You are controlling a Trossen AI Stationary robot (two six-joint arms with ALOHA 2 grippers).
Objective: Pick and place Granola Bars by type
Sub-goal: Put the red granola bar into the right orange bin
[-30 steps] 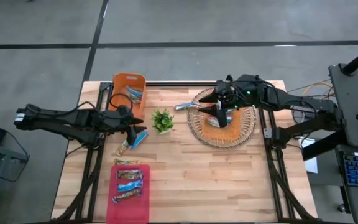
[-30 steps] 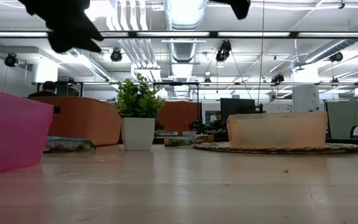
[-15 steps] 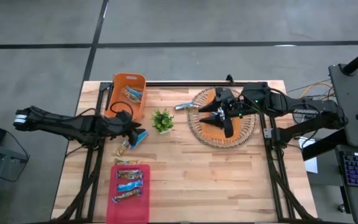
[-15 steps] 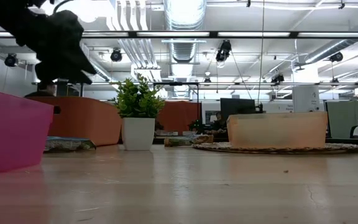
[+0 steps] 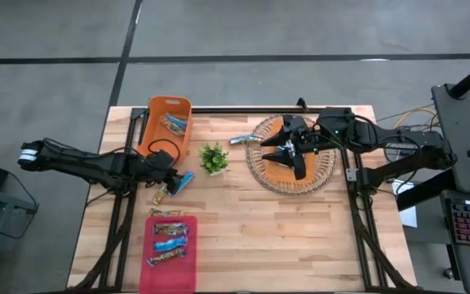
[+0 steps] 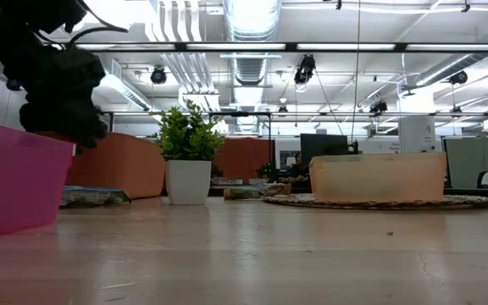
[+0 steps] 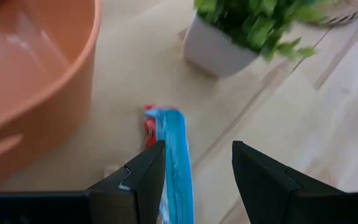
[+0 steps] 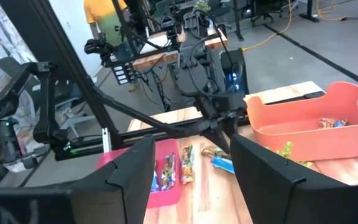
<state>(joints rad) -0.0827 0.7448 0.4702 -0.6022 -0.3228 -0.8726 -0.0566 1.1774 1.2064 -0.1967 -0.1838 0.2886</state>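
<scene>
A bright blue granola bar (image 7: 176, 163) lies flat on the wooden table beside a tan one (image 5: 160, 194), between the orange bin (image 5: 170, 122) and the pink bin (image 5: 170, 249). Both bins hold more bars. A silver-blue bar (image 5: 239, 140) lies by the wicker tray (image 5: 323, 167). My left gripper (image 7: 197, 146) hangs open just above the blue bar's near end, touching nothing; it also shows in the high view (image 5: 174, 174) and the low view (image 6: 66, 110). My right gripper (image 5: 286, 157) is open and empty, held high over the wicker tray.
A small green plant in a white pot (image 5: 213, 158) stands just right of the blue bar. An orange box (image 6: 378, 176) sits on the wicker tray. Bare table lies toward the near right. People and desks show in the room beyond.
My left gripper has come down toward the blue bar and rolled about its own axis, still open. My right arm swung a little toward the table's near edge over the wicker tray, then kept still.
</scene>
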